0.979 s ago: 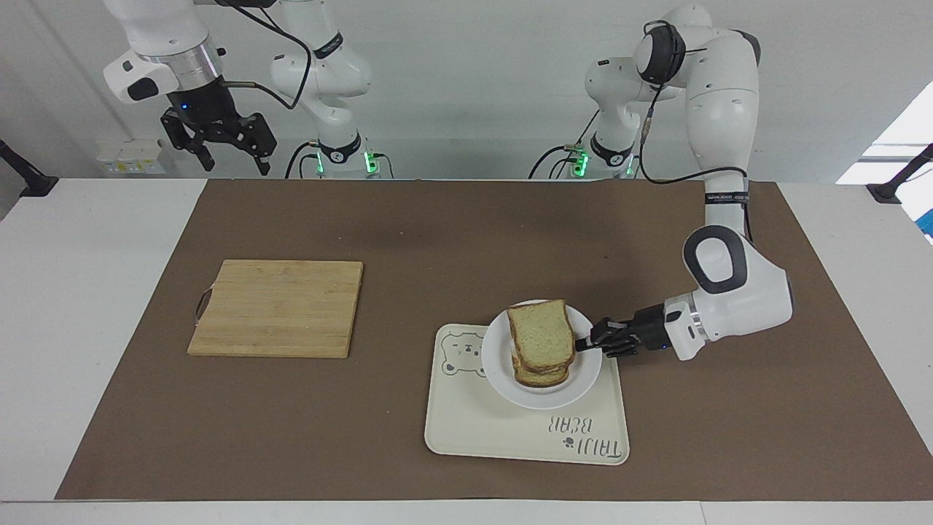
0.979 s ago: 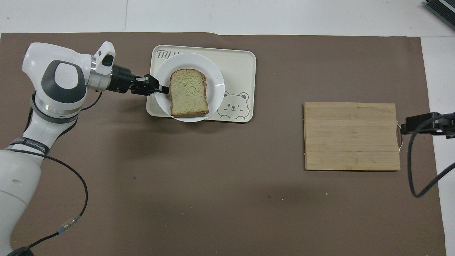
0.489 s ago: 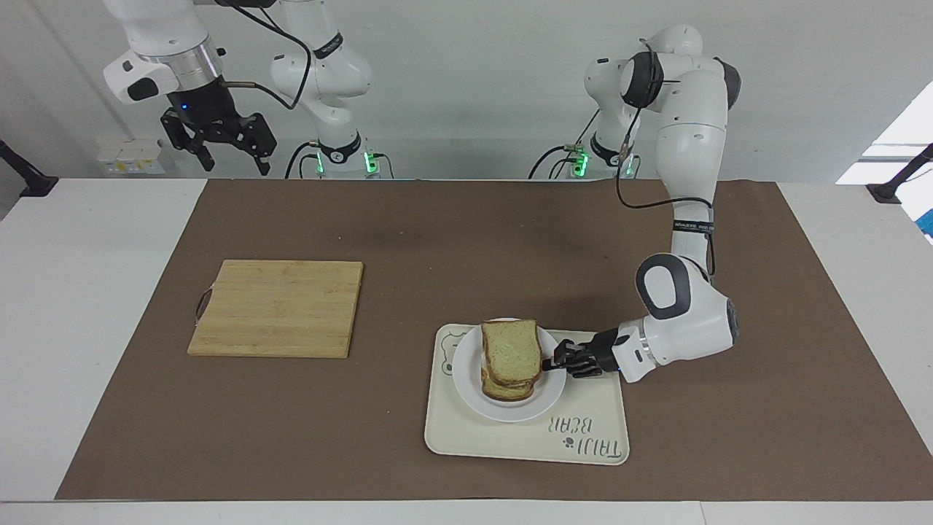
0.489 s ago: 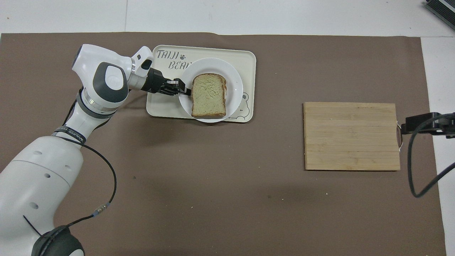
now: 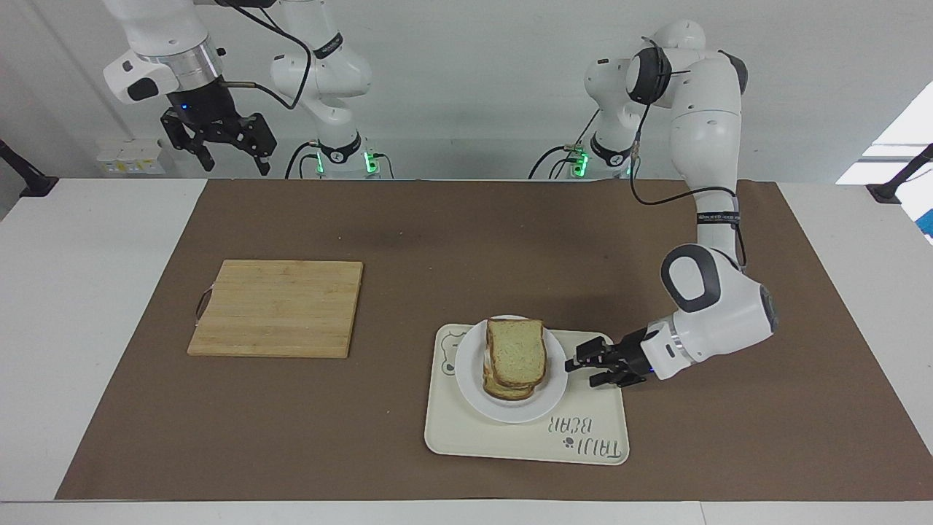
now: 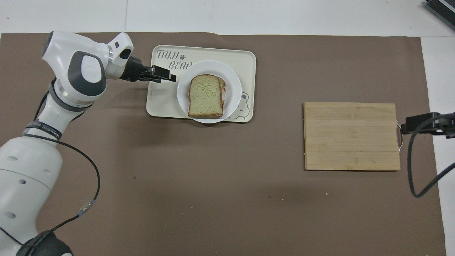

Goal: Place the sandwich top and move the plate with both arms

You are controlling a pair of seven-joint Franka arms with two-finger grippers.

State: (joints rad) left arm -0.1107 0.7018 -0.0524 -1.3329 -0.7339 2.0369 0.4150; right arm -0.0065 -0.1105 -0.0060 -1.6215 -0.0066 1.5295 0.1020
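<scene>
Two arms on this job, only mine busy: left gripper (image 5: 583, 359) sits low over the tray (image 5: 466, 437), just beside the plate (image 5: 554, 383) rim on the side toward the left arm's end of the table, fingers spread, pinching nothing, apart from the rim as far as I can tell. Right gripper (image 5: 222, 146) waits high midway along the right arm's end of the table, just past the cutting board's handle, fingers spread too. Largest item down: brown mat (image 5: 466, 240) covers most of the tabletop; cutting board (image 5: 277, 306) lies toward the right arm's end, well apart from the tray. Tray sits toward the edge away from the robots, toward the left arm's end of centre. Plate is on the tray, overlapping the bear drawing. Sandwich top (image 5: 516, 351) is on the plate, stacked on the lower slice, slightly offset. Handling guess: plate is stiff, glazed, likely slippery, so pinch the thin rim; bread is soft and light, stack could slide if the plate tilts or jerks, keep it level. Open mat between tray and board gives plenty of room; the raised tray lip is the edge to clear.
</scene>
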